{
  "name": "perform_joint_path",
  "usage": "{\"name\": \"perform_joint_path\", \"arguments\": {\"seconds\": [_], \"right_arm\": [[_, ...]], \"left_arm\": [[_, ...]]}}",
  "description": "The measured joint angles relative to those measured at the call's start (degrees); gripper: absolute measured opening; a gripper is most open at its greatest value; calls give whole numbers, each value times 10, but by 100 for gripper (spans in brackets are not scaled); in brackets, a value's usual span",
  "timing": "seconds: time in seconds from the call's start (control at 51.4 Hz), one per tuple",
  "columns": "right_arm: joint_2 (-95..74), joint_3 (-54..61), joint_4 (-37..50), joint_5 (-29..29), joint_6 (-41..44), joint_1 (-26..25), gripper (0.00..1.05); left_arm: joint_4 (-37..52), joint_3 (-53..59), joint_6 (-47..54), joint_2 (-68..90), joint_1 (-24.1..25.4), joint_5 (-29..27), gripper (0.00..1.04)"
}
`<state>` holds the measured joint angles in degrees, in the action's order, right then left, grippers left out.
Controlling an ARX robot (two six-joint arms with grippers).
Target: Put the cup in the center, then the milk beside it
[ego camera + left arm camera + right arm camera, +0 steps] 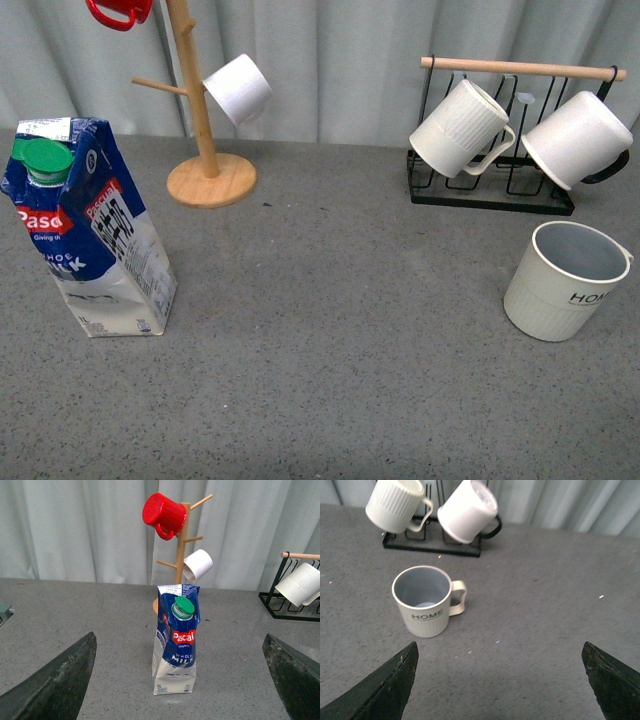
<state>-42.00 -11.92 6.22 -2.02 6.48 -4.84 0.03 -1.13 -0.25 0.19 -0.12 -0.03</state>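
The cup (563, 280), off-white with "HOME" lettering and a grey-blue inside, stands upright on the grey table at the right. The right wrist view shows the cup (426, 601) ahead of my open right gripper (500, 685), off toward one finger, handle turned sideways. The milk (88, 228), a blue and cream carton with a green cap, stands upright at the left. In the left wrist view the milk (175, 640) stands ahead of my open left gripper (180, 685), about midway between its fingers, untouched. Neither arm shows in the front view.
A wooden mug tree (205, 150) at the back left carries a red mug (118, 10) and a white mug (238, 88). A black wire rack (490, 185) with a wooden bar at the back right holds two white mugs (460, 128). Curtains close the back.
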Motion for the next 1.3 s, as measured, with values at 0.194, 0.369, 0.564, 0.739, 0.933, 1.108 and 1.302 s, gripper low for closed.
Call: {"name": "perform_joint_path", "arguments": {"seconds": [0.194, 0.369, 0.564, 0.739, 0.933, 1.108, 1.302], "right_arm": [[-219, -89, 32, 36, -65, -4, 95], [-375, -201, 33, 8, -105, 8, 95], [-495, -308, -27, -21, -127, 26, 95], [-580, -389, -87, -15, -132, 37, 95], [-638, -443, -107, -13, -136, 49, 95], [-661, -462, -121, -9, -136, 50, 93], [-674, -470, -146, -11, -134, 52, 65]], "left_arm": [[0, 0, 0, 0, 0, 0, 98], [0, 0, 0, 0, 0, 0, 98], [0, 0, 0, 0, 0, 0, 98], [0, 0, 0, 0, 0, 0, 98], [0, 0, 0, 0, 0, 0, 98], [0, 0, 0, 0, 0, 0, 98], [0, 0, 0, 0, 0, 0, 98]]}}
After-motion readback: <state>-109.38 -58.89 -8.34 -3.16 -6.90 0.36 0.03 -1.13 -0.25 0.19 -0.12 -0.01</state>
